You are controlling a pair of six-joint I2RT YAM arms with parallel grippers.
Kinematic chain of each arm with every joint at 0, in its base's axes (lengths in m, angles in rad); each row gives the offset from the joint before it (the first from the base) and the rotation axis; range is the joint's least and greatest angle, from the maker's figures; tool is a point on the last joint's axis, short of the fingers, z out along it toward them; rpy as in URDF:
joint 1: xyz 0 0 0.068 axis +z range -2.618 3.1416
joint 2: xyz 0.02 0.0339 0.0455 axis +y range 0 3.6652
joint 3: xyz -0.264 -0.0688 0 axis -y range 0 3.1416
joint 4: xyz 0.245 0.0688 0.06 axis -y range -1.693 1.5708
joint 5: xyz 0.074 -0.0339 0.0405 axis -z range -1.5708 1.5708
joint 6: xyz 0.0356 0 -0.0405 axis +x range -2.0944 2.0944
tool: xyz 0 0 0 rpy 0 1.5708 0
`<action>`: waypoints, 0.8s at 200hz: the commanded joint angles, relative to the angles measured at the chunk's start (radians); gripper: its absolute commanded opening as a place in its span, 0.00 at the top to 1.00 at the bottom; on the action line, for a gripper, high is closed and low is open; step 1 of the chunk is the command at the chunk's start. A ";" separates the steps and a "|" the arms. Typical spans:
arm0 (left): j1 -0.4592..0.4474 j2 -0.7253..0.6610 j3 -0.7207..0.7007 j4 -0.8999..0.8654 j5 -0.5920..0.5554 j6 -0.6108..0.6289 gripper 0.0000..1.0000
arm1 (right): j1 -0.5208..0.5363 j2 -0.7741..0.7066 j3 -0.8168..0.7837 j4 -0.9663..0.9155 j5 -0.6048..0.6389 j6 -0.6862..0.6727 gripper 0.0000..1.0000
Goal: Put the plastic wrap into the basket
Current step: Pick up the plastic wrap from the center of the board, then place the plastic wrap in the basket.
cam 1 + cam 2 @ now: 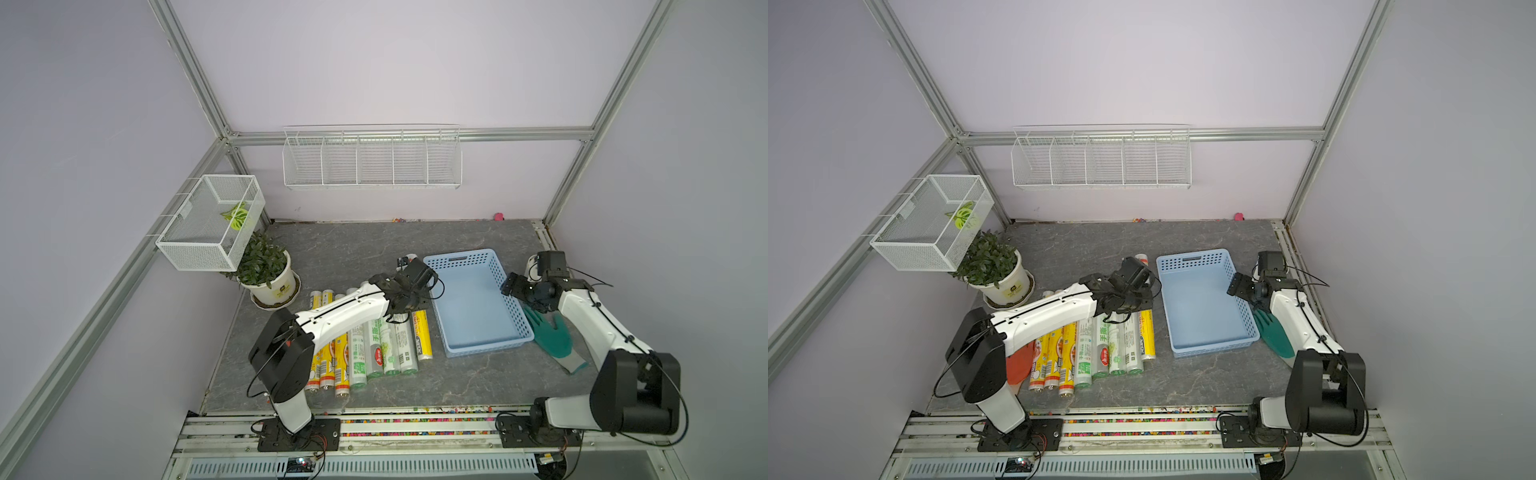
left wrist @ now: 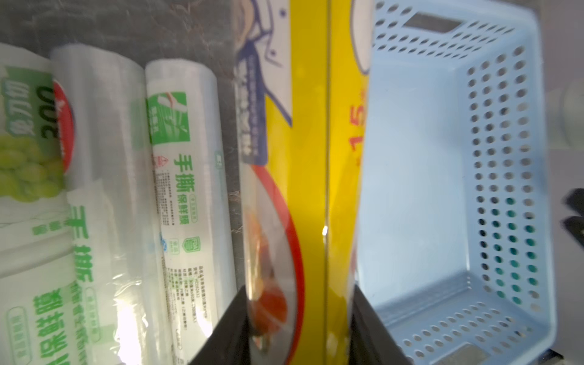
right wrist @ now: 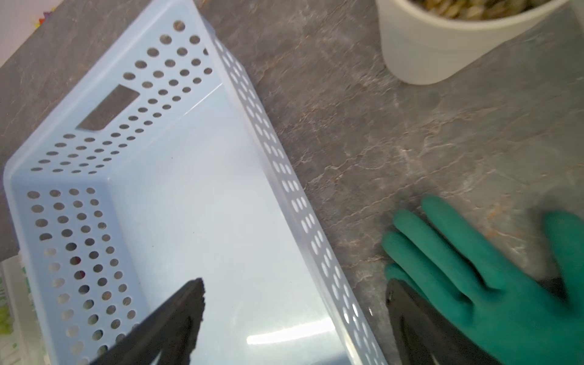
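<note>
Wrap vs gripper: one yellow roll (image 2: pixel 311 158) is sitting right between the fingers of the left gripper (image 2: pixel 298 286), sticking out past them on both sides.
Where that roll is: it's held lengthwise just beside the basket (image 1: pixel 488 348), between the basket's wall and the whitish rolls (image 1: pixel 386 345). It's clear of the table (image 1: pixel 374 249).
Left gripper: it's pinching in tight on the yellow roll, a finger pressing each side.
Right gripper (image 3: pixel 294 294): it's spreading wide and gripping nothing. It's straddling the basket's other long wall, one finger over the basket floor and one over the table next to a green glove (image 3: pixel 493 300).
Count, rolls: eight showing in the top views, four yellow and four whitish with green print. The three other yellow rolls (image 1: pixel 1054 357) are lying at the far end of the row from the basket.
Count, rest: one light blue basket, one glove, two plant pots (image 1: pixel 270 286).
Rolls vs basket: all eight are sitting outside it.
</note>
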 commanded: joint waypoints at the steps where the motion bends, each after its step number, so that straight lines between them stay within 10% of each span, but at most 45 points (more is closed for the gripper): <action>1: -0.002 -0.064 -0.033 0.040 -0.048 0.012 1.00 | -0.002 0.039 0.017 -0.001 -0.105 -0.037 0.05; 86: -0.002 -0.141 -0.046 0.419 0.169 0.131 1.00 | 0.067 -0.050 -0.094 0.032 -0.347 -0.045 0.08; 160: 0.013 0.290 0.330 0.430 0.478 0.072 1.00 | 0.054 -0.286 -0.194 0.041 -0.014 0.107 0.06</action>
